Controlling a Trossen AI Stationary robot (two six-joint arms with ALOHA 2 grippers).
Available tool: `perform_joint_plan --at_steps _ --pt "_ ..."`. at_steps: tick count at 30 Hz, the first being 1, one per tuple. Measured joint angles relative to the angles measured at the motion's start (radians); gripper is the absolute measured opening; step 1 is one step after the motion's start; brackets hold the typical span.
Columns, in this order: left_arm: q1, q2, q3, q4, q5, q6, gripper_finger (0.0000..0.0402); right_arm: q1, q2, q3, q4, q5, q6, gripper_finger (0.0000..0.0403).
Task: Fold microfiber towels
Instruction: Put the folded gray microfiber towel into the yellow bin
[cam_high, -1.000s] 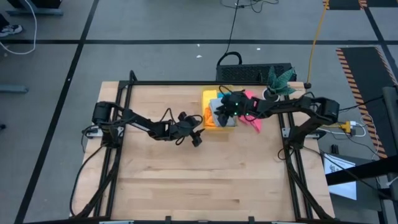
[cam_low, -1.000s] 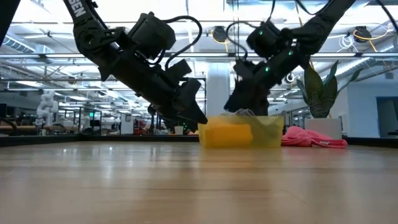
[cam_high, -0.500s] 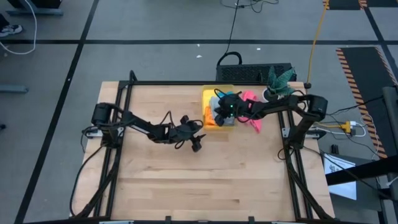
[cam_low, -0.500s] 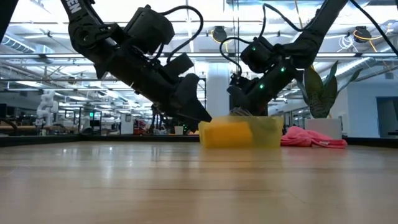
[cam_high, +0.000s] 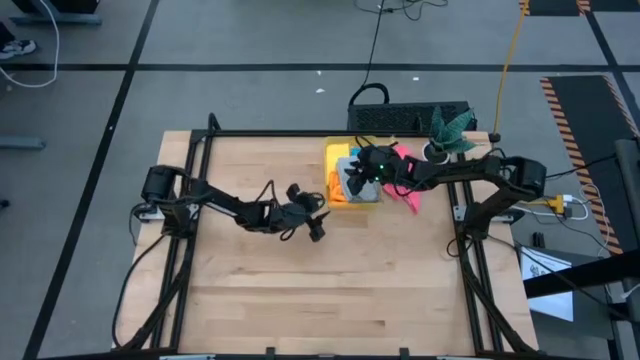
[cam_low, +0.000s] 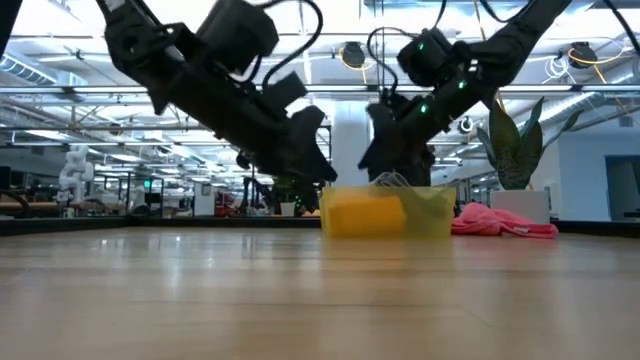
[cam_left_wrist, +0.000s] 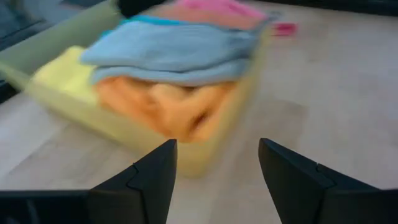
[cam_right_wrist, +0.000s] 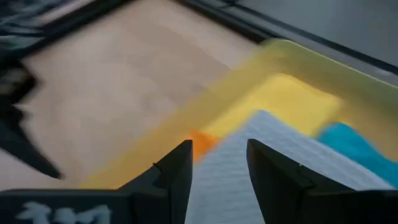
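A translucent yellow bin (cam_high: 335, 152) stands at the table's far middle. It holds a yellow towel (cam_right_wrist: 280, 93), an orange towel (cam_left_wrist: 168, 106), a light grey towel (cam_left_wrist: 168, 53) on top and a bright blue towel (cam_right_wrist: 348, 143). A pink towel (cam_high: 408, 190) lies crumpled on the table to the right of the bin. My right gripper (cam_right_wrist: 221, 180) is open over the bin (cam_low: 385, 215), right above the grey towel (cam_right_wrist: 267, 162). My left gripper (cam_left_wrist: 217, 174) is open and empty above the table (cam_high: 316, 226), near the bin's left side. My right gripper's open fingers (cam_right_wrist: 177, 174) point down at the grey towel in the bin. I cannot tell whether they touch it.
A green-leaved plant in a white pot (cam_high: 448, 130) stands at the far right, behind the pink towel. A black frame (cam_high: 200, 150) runs along the table's edges. The bare wooden tabletop (cam_high: 330, 290) stretches toward the near edge.
My right gripper stayed over the bin, closed briefly and is now opening again. My left gripper has risen slightly beside the bin.
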Motion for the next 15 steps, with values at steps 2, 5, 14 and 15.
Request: perform_joint_plan --at_steps 2,5,14,15 --pt "0.029 0.013 0.002 -0.008 0.000 -0.030 0.0227 -0.001 0.027 0.000 -0.003 0.075 0.018 0.0145" --pt "0.062 0.044 0.000 -0.029 0.061 -0.040 0.0227 -0.002 0.081 -0.001 0.007 0.125 0.025 0.0133" --pt "0.064 0.173 0.004 0.195 0.292 0.088 0.0227 -0.005 0.232 0.004 0.101 0.175 -0.002 0.0097" --pt "0.060 0.179 0.007 0.214 0.299 0.093 0.0227 -0.005 0.234 0.005 0.098 0.186 -0.002 0.0097"
